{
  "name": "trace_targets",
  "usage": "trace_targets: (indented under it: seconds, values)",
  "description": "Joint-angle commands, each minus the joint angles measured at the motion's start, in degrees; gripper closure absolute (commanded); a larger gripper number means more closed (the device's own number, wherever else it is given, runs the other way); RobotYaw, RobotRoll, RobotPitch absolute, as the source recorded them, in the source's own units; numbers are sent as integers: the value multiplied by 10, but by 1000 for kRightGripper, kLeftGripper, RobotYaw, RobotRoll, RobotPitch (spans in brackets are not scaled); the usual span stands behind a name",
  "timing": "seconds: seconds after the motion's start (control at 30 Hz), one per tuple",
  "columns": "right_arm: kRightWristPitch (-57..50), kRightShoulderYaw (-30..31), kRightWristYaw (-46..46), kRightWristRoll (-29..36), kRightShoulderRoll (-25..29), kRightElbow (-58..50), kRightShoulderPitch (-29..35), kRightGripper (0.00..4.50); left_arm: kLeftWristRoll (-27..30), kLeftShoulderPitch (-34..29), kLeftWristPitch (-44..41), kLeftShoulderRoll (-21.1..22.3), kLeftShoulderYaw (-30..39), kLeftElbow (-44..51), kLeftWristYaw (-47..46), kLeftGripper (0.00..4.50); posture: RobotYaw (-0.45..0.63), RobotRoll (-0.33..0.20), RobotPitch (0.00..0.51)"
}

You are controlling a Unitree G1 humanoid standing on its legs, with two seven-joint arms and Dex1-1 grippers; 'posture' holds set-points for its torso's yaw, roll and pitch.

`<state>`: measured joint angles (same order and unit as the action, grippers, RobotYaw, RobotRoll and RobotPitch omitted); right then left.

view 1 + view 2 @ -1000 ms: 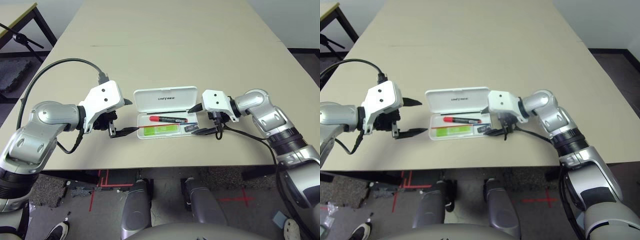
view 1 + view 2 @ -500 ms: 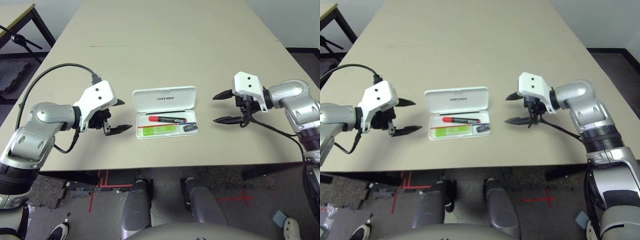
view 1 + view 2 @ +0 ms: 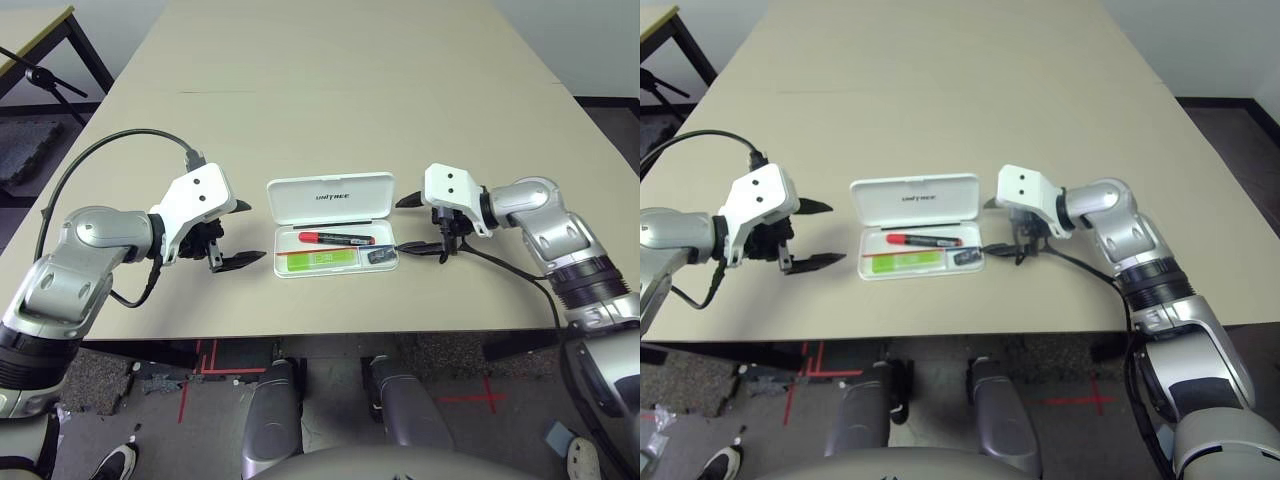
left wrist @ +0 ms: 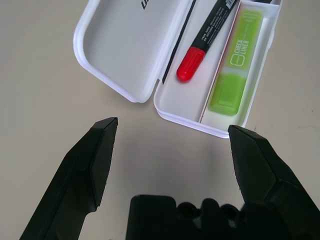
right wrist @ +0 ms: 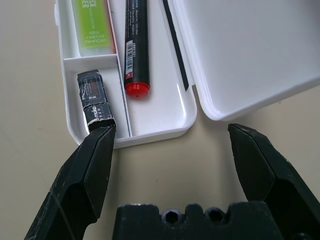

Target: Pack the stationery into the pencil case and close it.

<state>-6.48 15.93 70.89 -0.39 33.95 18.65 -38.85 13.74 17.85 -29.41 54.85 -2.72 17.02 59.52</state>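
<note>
On either side of the open pencil case (image 3: 335, 262), which lies on the table (image 3: 330, 120) with its stationery (image 3: 337, 239) inside, the left tool (image 4: 173, 125) and right tool (image 5: 172, 126) stand empty, fingers wide apart.

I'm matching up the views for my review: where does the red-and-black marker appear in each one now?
Left eye view: marker near the middle, below the lid.
Right eye view: left of centre, again below the lid.
Left wrist view: top, right of centre, red cap toward the bottom.
Right wrist view: top, left of centre.
Shared landmark: the lime-green highlighter beside it.
</note>
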Motion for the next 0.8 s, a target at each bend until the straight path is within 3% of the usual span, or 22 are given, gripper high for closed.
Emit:
trace_targets:
  seconds: [0.03, 0.37, 0.67, 0.8]
  values:
    - [0, 13, -3, -7, -5, 3, 6, 9, -3, -6, -5, 3, -1, 7, -3, 0, 12, 0, 142]
    - [-43, -40, 39, 43, 48, -3, -1, 9, -11, -7, 15, 2, 4, -34, -6, 0, -2, 0, 144]
    - [-86, -90, 93, 114, 115, -44, 38, 9, -50, 29, 91, -24, -1, -132, -42, 0, -21, 0, 142]
    - [-109, -103, 101, 134, 138, -68, 57, 0, -69, 53, 120, -42, -5, -180, -55, 1024, -29, 0, 141]
